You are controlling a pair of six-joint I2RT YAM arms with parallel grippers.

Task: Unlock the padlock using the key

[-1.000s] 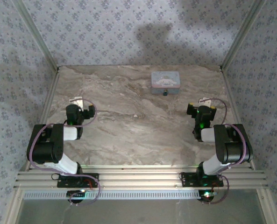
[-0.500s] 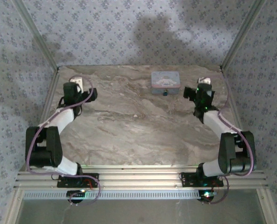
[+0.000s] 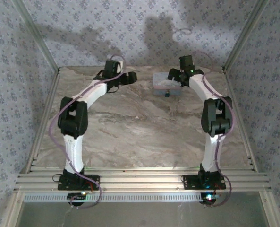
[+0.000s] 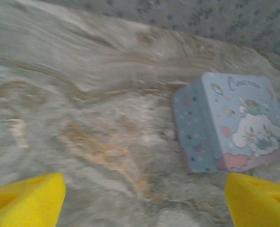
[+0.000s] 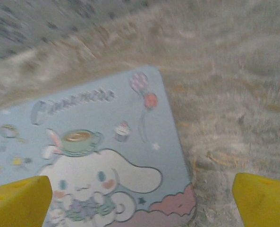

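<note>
The tiny teal-blue padlock [image 3: 167, 94] hangs as a small dark speck at the front face of the pale blue tin [image 3: 166, 85], a little right of middle. My right gripper [image 3: 174, 75] hovers over the tin's back edge. In the right wrist view it [image 5: 140, 203] is open, yellow fingertips [image 5: 18, 201] wide apart above the picture lid [image 5: 90, 151]. My left gripper [image 3: 129, 78] is stretched to the far side, left of the tin. It [image 4: 144, 203] is open with nothing between its fingertips [image 4: 26, 198], and the tin [image 4: 229, 123] lies ahead to the right.
The marble tabletop [image 3: 130, 123] is bounded by patterned walls and metal frame posts [image 3: 36, 38]. The back wall rises just behind the tin. Both arms arch over the table's far half.
Both arms have reached from the near half toward the back. The left gripper swung in toward the middle. The right gripper came over the tin.
</note>
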